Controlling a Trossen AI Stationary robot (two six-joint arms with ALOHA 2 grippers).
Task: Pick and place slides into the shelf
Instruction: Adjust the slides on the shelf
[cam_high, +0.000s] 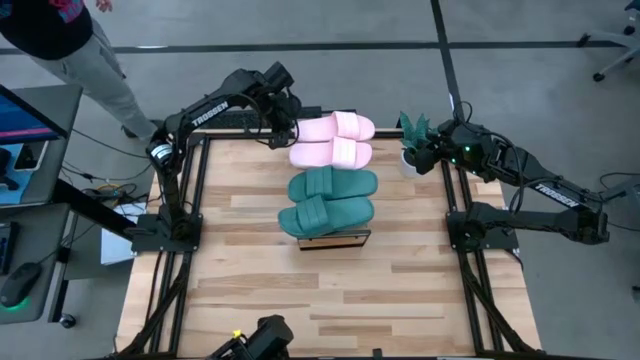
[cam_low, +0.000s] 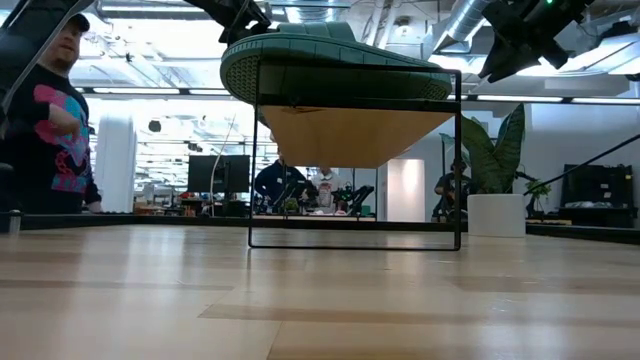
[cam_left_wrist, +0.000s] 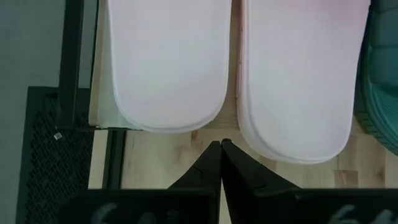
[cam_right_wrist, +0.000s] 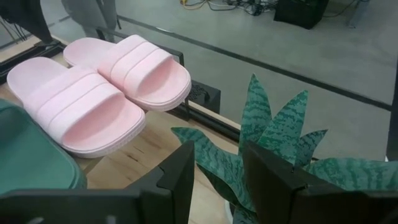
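- Two light pink foam slides (cam_high: 333, 139) and two dark teal-green foam slides (cam_high: 328, 201) were seen lined up on the narrow wood-topped, black-framed shelf (cam_high: 336, 240), mid-surface toward twelve o'clock.
- The left gripper (cam_left_wrist: 221, 144), fingers pressed together and empty, was held at the pink heels.
- The right gripper (cam_right_wrist: 217, 163), fingers spread and empty, was held over a potted green plant (cam_right_wrist: 273, 134) at two o'clock.

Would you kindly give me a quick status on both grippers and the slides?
Left gripper shut, empty, by pink slides. Right gripper open over potted plant. Pink and green slides all on shelf. Nothing blocking.
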